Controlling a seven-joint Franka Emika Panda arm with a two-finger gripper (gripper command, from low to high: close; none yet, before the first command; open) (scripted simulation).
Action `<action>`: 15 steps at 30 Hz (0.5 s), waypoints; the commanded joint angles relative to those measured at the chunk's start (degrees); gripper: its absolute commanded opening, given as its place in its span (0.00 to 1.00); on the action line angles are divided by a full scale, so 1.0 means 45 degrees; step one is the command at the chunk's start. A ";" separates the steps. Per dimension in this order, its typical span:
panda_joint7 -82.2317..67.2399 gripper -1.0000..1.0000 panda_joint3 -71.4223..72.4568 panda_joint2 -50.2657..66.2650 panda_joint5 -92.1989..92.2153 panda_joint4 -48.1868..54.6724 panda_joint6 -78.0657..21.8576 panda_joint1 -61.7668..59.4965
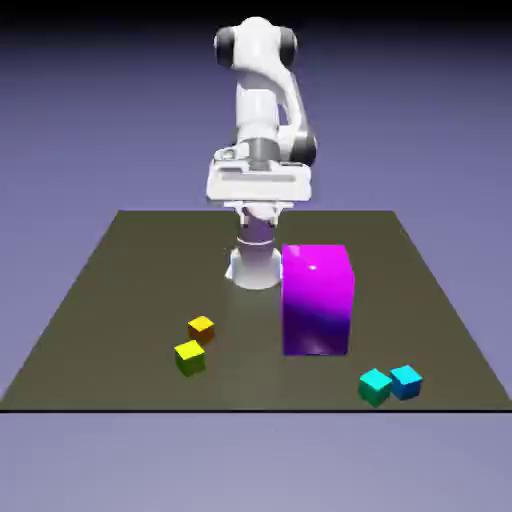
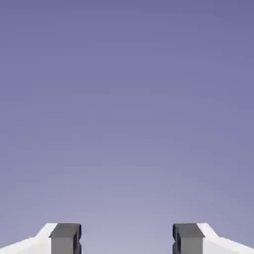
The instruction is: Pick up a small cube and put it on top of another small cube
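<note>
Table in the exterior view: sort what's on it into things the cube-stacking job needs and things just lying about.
For the job: orange cube, yellow cube, teal cube, blue cube, gripper, open and empty.

Lying about: large magenta block.

On the tabletop (image 1: 120, 270) a big block (image 1: 317, 299) stands near the middle. Toward the exterior view's left of it, two small cubes (image 1: 195, 343) sit just beside each other. Nearer the front edge, at the exterior view's right, another pair (image 1: 390, 383) sits touching.
</note>
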 commanded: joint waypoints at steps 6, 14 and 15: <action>0.1569 0.50 -0.0154 0.2769 0.0807 0.1319 -0.1965 -0.1236; 0.3661 0.50 -0.0360 0.6461 0.1882 0.3077 -0.4585 -0.2884; 0.3922 0.50 -0.0386 0.6922 0.2017 0.3297 -0.4912 -0.3090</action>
